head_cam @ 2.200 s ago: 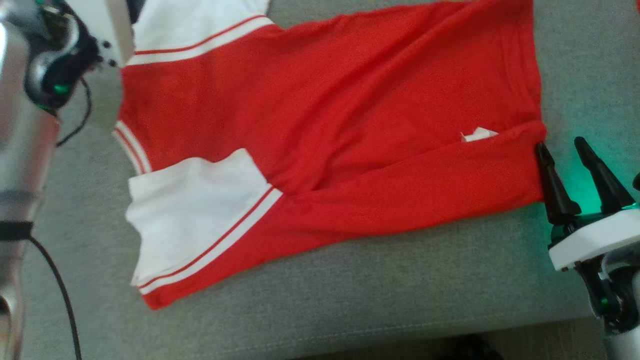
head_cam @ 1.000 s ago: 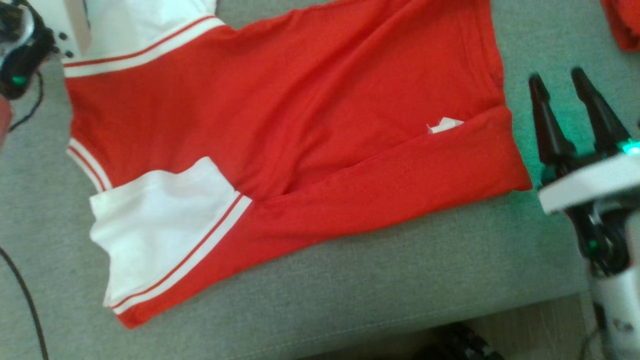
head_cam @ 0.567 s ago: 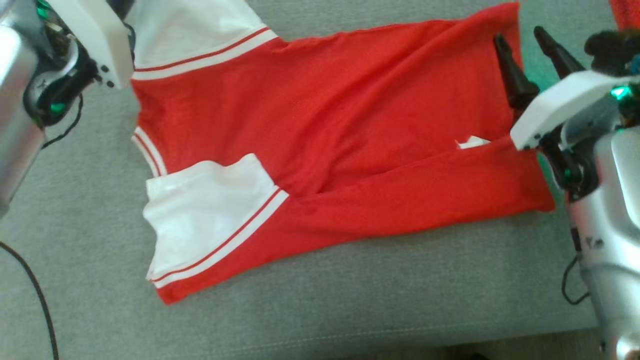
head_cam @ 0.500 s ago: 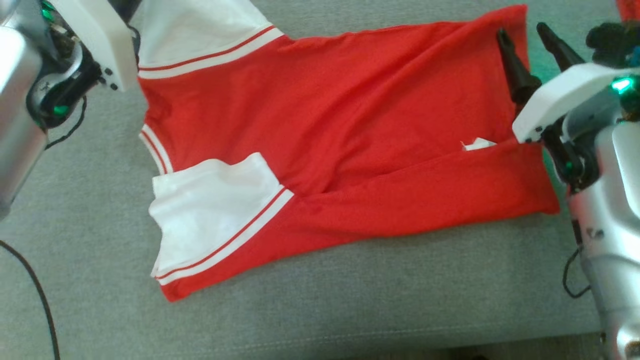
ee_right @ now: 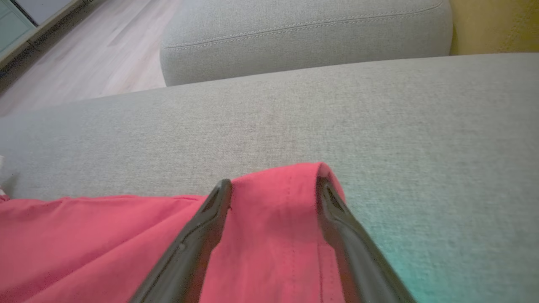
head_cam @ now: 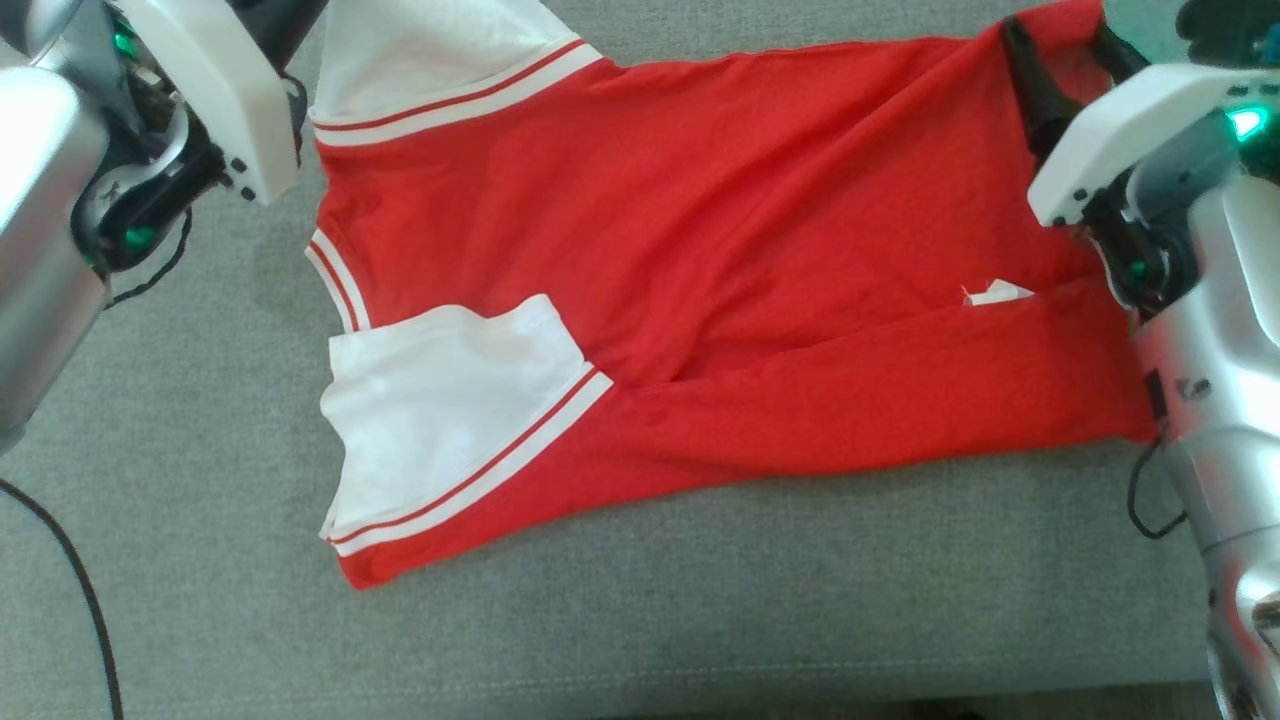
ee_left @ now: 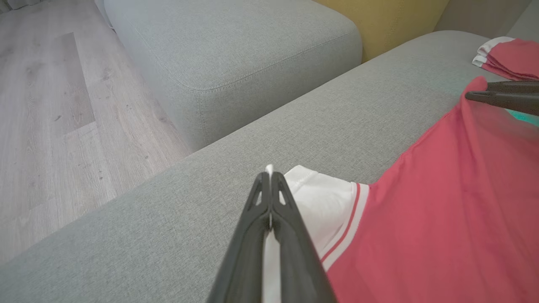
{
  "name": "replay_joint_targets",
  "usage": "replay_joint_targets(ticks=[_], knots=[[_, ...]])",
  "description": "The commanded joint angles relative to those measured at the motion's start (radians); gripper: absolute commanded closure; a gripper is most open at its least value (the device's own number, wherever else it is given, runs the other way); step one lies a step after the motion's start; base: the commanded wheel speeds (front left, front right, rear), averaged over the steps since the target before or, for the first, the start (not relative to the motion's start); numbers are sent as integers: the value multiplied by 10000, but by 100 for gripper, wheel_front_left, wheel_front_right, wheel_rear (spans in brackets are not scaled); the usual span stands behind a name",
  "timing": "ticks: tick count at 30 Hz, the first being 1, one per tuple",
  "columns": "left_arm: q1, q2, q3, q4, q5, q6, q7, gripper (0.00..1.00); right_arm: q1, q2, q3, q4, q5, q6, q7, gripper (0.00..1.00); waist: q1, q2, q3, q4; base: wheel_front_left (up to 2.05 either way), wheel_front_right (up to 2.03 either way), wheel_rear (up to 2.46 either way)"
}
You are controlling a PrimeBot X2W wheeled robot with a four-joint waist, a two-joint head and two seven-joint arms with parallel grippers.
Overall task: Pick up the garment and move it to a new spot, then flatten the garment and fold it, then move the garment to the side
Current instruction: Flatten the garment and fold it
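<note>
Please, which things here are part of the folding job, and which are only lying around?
Job:
garment
left gripper, shut on its white part
right gripper, open astride its red corner

Lying about:
sofa underneath
folded cloth
yellow cushion
floor

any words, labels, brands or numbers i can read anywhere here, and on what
No text can be read in any view.
White tag on the garment: too small to read.
Dark marks on the right arm: too blurred to read.
</note>
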Motion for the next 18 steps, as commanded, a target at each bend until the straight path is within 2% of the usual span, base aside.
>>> replay_joint_targets(ticks=[1, 2, 3, 4, 11, 18], knots=[[-680, 502, 417, -146, -91, 12, -89, 100, -253, -21, 220, -214, 221, 63, -137, 30, -1, 0, 1, 5, 0, 0, 0], [-684, 509, 397, -127, -115, 12, -97, 100, -306, -47, 363, -172, 353, 63, -162, 64, -1, 0, 1, 9, 0, 0, 0], [-690, 518, 386, -97, -136, 12, -119, 100, -350, -94, 479, -124, 463, 63, -198, 91, -1, 0, -3, 11, 0, 0, 0], [-696, 530, 369, -67, -145, 12, -152, 100, -392, -144, 581, -86, 561, 63, -255, 100, -1, 0, -14, 6, 0, 0, 0], [-837, 586, 424, 283, 206, 44, -1005, 100, -708, -537, 893, -13, 1094, 63, -682, 100, -1, 0, -121, -61, 0, 0, 0], [-1288, 277, 704, 821, 452, 129, -2032, 100, -1233, -1124, 869, 19, 1656, 63, -969, 100, -1, 0, -321, -33, 0, 0, 0]])
